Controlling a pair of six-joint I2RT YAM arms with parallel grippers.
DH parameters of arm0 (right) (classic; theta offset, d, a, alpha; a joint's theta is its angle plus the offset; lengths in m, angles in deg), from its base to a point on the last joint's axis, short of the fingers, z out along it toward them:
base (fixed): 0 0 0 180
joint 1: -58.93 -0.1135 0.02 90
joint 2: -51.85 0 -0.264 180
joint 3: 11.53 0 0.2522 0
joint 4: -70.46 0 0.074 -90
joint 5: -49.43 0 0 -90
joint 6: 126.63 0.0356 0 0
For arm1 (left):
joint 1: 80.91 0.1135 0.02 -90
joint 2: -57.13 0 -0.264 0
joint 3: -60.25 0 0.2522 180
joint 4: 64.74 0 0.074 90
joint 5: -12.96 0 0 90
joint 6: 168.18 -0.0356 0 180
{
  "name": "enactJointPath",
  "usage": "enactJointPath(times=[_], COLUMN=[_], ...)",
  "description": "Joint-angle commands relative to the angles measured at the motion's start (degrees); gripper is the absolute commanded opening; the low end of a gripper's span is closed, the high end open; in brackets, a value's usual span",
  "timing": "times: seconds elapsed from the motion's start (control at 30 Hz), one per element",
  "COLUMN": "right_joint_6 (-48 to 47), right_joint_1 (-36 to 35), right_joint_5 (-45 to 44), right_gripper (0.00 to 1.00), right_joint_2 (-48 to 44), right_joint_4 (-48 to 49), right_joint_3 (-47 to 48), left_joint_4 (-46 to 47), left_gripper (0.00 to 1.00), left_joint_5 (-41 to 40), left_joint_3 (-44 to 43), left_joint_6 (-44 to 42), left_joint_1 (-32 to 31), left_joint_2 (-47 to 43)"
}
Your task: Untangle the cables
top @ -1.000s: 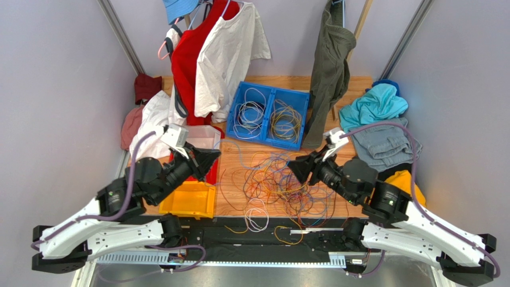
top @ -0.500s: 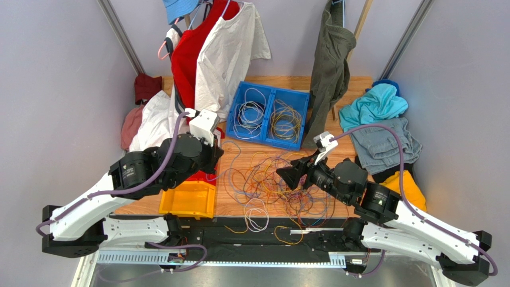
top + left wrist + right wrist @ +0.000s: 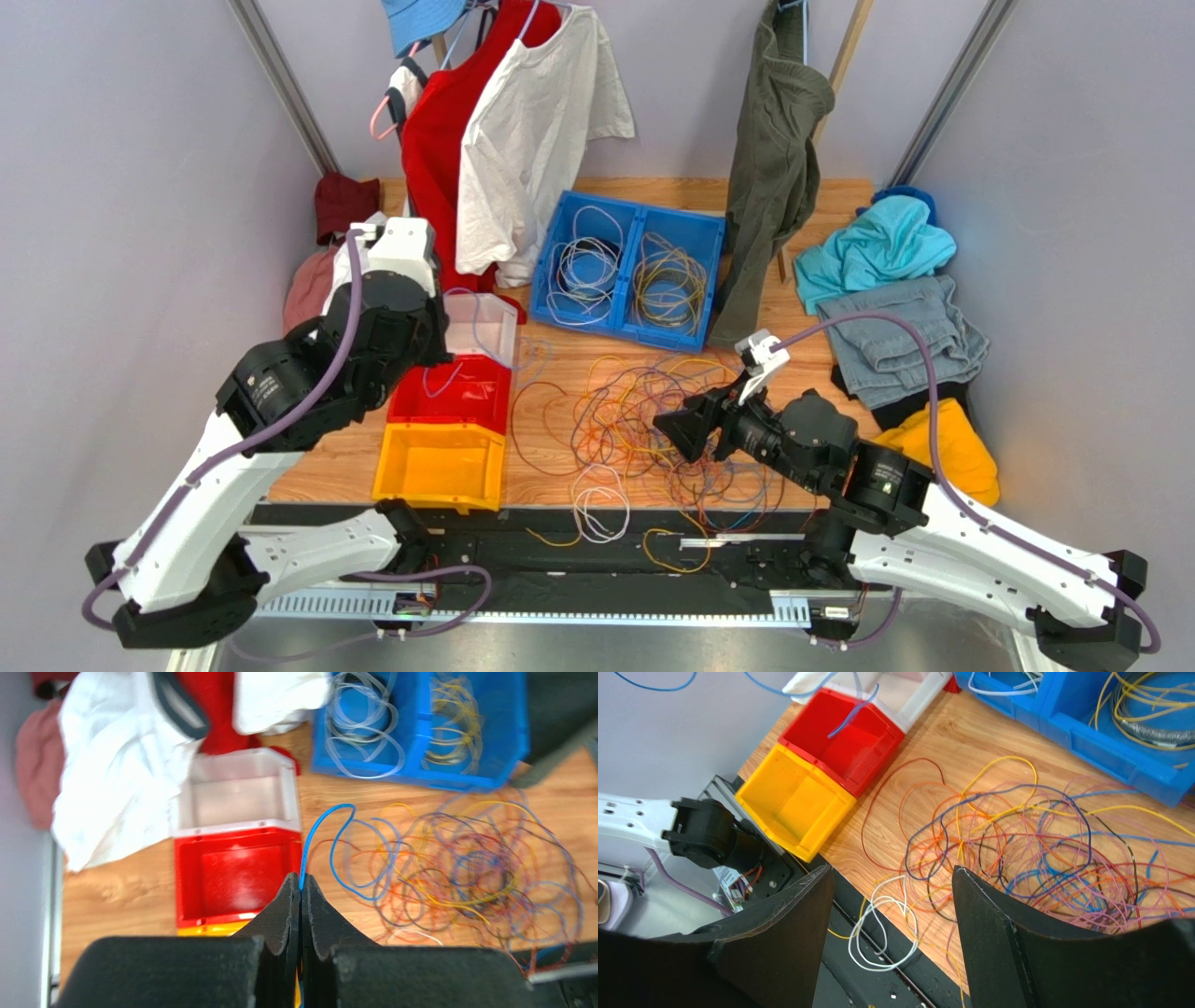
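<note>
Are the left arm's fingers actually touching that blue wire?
Touching: the left wrist view shows the blue cable pinched between the left arm's shut fingers.

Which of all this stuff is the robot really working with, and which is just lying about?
In the job: tangle of cables; blue cable pinched in the shut left pincer; open right pincer over the tangle; blue bin holding coiled cables; red bin, yellow bin, clear bin.
Lying about: white shirt, red shirt, olive garment, teal cloth, grey cloth, blue hat.
</note>
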Motion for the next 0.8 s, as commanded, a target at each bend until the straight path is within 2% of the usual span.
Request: enactJointPath(times=[0.0, 0.23, 0.47, 0.77], right_joint_6=[1.37, 1.98, 1.98, 2.6], right_joint_1=[0.03, 0.03, 0.03, 0.03], right_joint_5=[1.39, 1.66, 1.39, 2.71], right_gripper=[0.66, 0.66, 0.65, 0.65], right_joint_2=[-0.91, -2.41, -3.47, -2.06], right_joint_4=[2.74, 2.3, 3.18, 5.03], right_joint_3=[-1.99, -3.4, -4.72, -5.51], left_joint_4=[-0.32, 3.37, 5.92, 13.13], left_gripper=[0.0, 0.0, 0.0, 0.0], left_joint_5=[3.28, 9.77, 14.09, 19.1], left_joint_3=[3.76, 11.05, 16.15, 16.86], left_joint_6=[-1.25, -5.02, -6.34, -6.78], left_joint_1=[7.03, 18.8, 27.16, 34.9], left_joint_2=[-2.67, -3.74, -4.0, 4.42])
